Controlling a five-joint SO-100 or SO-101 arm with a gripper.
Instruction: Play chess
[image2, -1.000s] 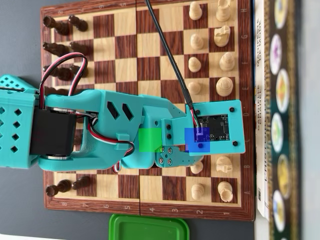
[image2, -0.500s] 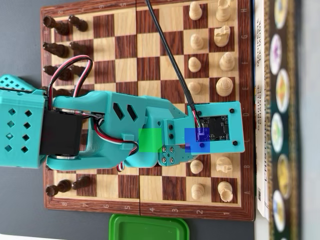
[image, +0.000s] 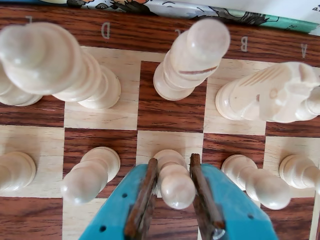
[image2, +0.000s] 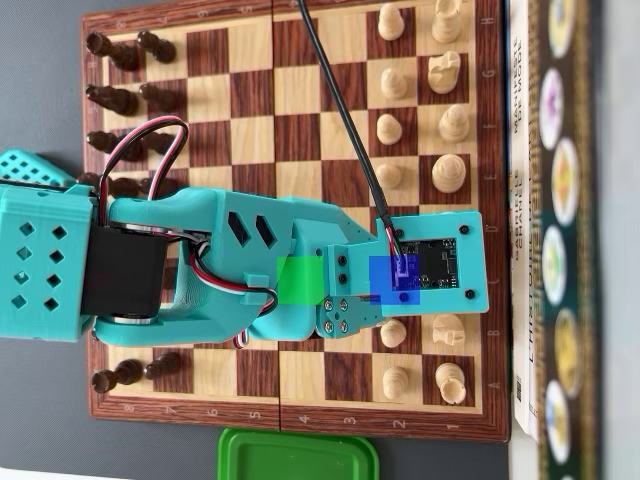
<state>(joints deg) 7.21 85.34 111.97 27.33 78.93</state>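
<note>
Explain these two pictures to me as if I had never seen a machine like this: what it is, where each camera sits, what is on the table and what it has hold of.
This is a small turquoise robot arm reaching across a wooden chessboard. The overhead view looks straight down. It shows dark pieces along the board's left edge, pale pieces along the right, a green lid below and a printed box to the right. A black cable runs to the camera board on the arm's wrist. The wrist view comes from that camera, looking past the hand. Its two fingers stand on either side of a pale pawn, close to it; whether they already squeeze it, I cannot tell. Behind it stands a bishop, and a knight is to its right.
</note>
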